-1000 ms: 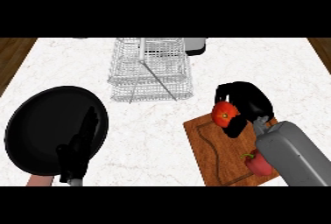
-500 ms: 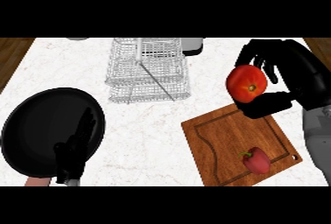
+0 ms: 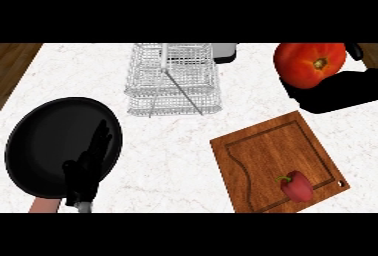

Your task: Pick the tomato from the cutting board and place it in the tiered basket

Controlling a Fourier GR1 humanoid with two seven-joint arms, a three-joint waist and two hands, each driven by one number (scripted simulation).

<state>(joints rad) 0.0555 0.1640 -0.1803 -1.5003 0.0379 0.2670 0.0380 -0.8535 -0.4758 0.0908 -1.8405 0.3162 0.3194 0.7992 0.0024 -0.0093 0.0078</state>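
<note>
One round red tomato (image 3: 310,64) sits gripped in the black right hand (image 3: 336,92), raised near the white marble worktop's (image 3: 177,165) far right corner, off the brown wooden cutting board (image 3: 277,162). Silver wire tiered basket (image 3: 171,80) at the far edge; left hand (image 3: 90,165) open with straight fingers over the round black frying pan.

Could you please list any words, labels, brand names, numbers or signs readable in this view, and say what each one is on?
None: no readable text shows anywhere.
The tomato, wire tiered basket, cutting board, red pepper and black pan all bear no print.
</note>
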